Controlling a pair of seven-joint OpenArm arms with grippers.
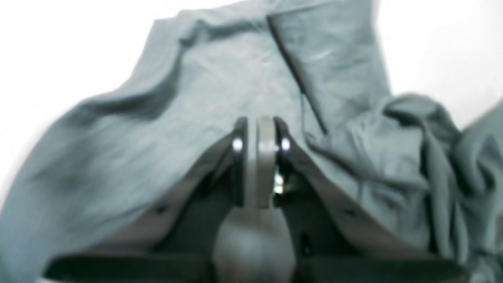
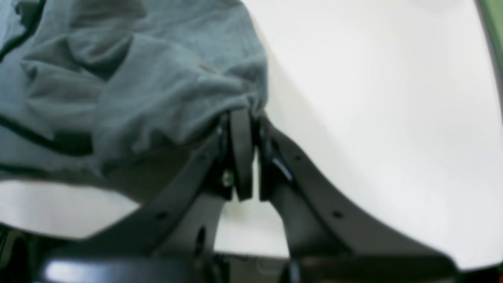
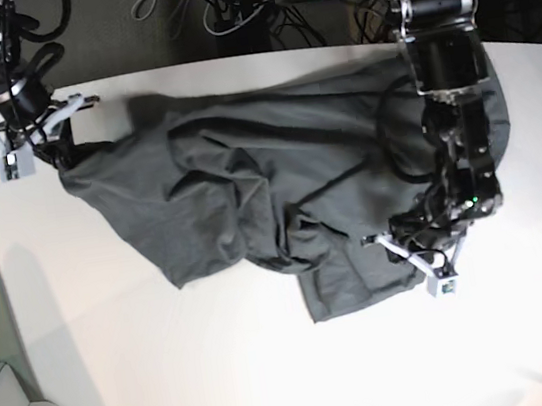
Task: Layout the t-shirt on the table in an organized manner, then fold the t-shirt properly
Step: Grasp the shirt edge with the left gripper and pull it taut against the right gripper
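T-shirt (image 3: pixel 248 186) cloth, dark grey and heavily wrinkled, sprawls over the far half of the white table (image 3: pixel 175 378), stretched from the far left corner across to the right edge, with one flap hanging toward the middle. Folds bunch up where it is lifted at the left end. Right gripper (image 2: pixel 249 114), at the far left corner, has its jaws pressed together on a gathered edge of the fabric. Left gripper (image 1: pixel 261 129), near the right edge of the table, is likewise clamped tight, with nothing between its fingers
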